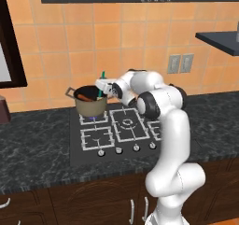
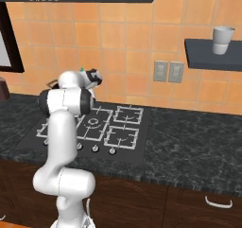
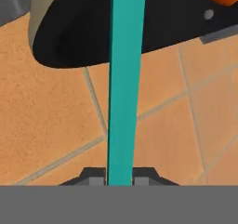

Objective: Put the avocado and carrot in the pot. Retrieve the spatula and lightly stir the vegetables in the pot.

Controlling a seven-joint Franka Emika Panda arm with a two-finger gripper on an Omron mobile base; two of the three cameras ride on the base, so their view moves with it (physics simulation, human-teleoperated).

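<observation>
Stirring goes best slow: the gripper [image 1: 103,85], fingers clamped on the spatula [image 3: 124,79], holds it at the pot's [image 1: 91,106] three o'clock rim, the carrot [image 1: 85,97] lying inside toward nine o'clock.

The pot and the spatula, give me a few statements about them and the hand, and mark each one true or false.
1. The pot stands on the stove's rear left burner. True.
2. The carrot lies on the counter beside the pot. False: it is inside the pot.
3. The hand is shut on the spatula, its teal handle between the fingers. True.
4. The spatula lies flat across the front burners. False: it stands up at the pot's rim, held by the hand.
5. The white cup sits on the stove. False: it sits on the wall shelf.
</observation>
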